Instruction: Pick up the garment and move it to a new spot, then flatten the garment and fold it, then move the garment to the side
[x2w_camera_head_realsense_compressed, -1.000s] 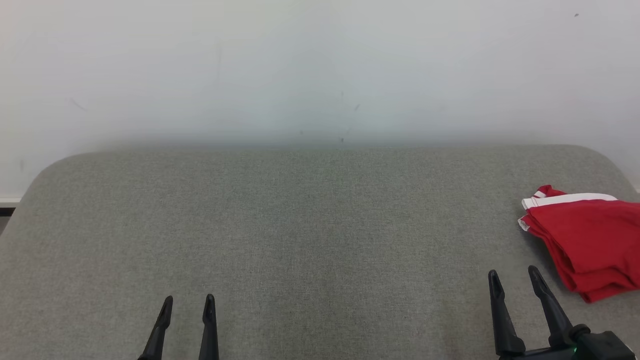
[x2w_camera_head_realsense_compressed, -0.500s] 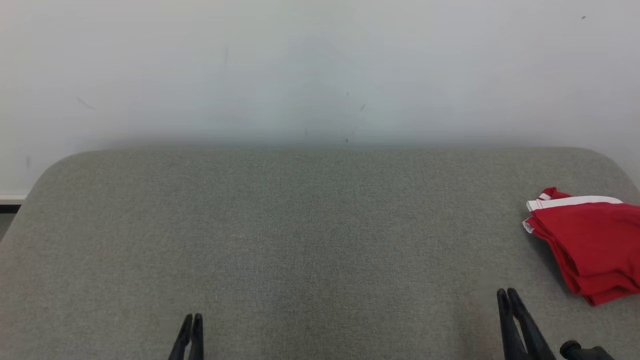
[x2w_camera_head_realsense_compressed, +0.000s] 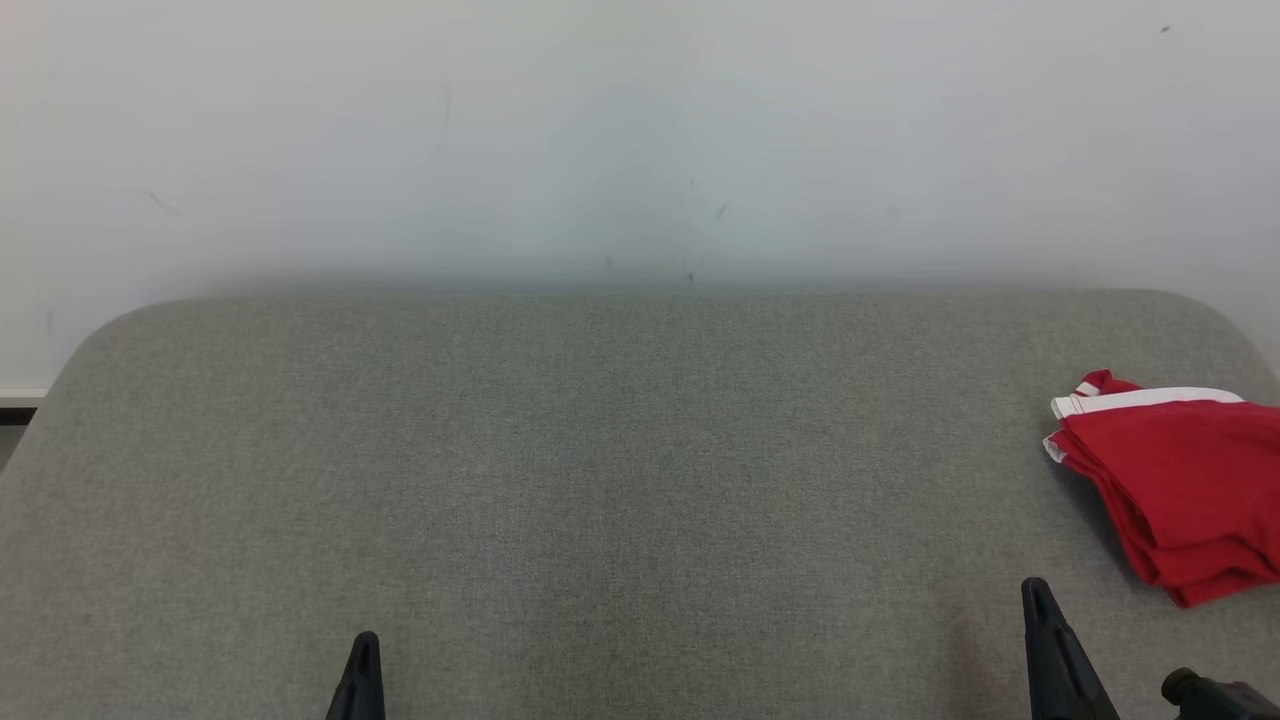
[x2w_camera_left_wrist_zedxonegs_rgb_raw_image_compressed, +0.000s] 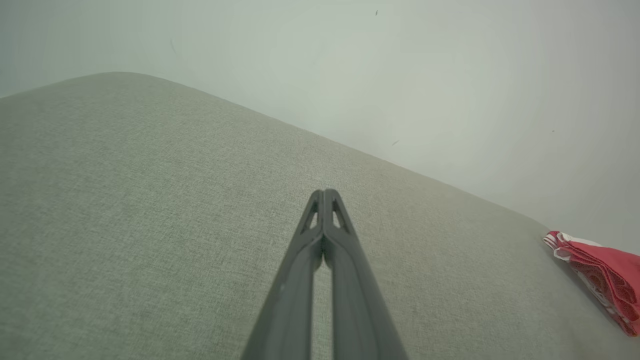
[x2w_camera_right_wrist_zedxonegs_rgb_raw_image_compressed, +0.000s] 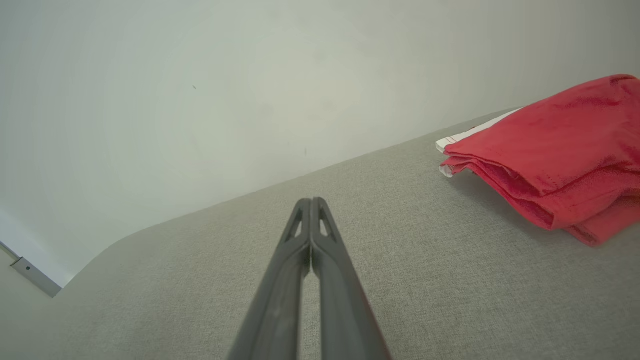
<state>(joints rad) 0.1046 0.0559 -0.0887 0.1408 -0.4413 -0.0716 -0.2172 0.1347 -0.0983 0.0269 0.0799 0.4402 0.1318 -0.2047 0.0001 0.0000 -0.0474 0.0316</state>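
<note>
The garment (x2w_camera_head_realsense_compressed: 1180, 490) is red with a white band, folded into a thick stack at the right edge of the grey surface (x2w_camera_head_realsense_compressed: 620, 460). It also lies at the right in the left wrist view (x2w_camera_left_wrist_zedxonegs_rgb_raw_image_compressed: 600, 275) and the upper right in the right wrist view (x2w_camera_right_wrist_zedxonegs_rgb_raw_image_compressed: 555, 150). My left gripper (x2w_camera_head_realsense_compressed: 364, 640) is shut and empty at the lower left, its tips pressed together over bare cloth (x2w_camera_left_wrist_zedxonegs_rgb_raw_image_compressed: 324, 192). My right gripper (x2w_camera_head_realsense_compressed: 1034, 587) is shut and empty too (x2w_camera_right_wrist_zedxonegs_rgb_raw_image_compressed: 310, 200), standing a little left of the garment and nearer to me, apart from it.
A pale wall (x2w_camera_head_realsense_compressed: 640, 140) rises right behind the grey surface's far edge. The surface has rounded far corners (x2w_camera_head_realsense_compressed: 110, 330). A strip of skirting (x2w_camera_right_wrist_zedxonegs_rgb_raw_image_compressed: 30, 270) shows past the left corner in the right wrist view.
Both grippers went from open to shut with nothing between their fingers, and both drew back toward the bottom of the head view. The garment lies as before.
</note>
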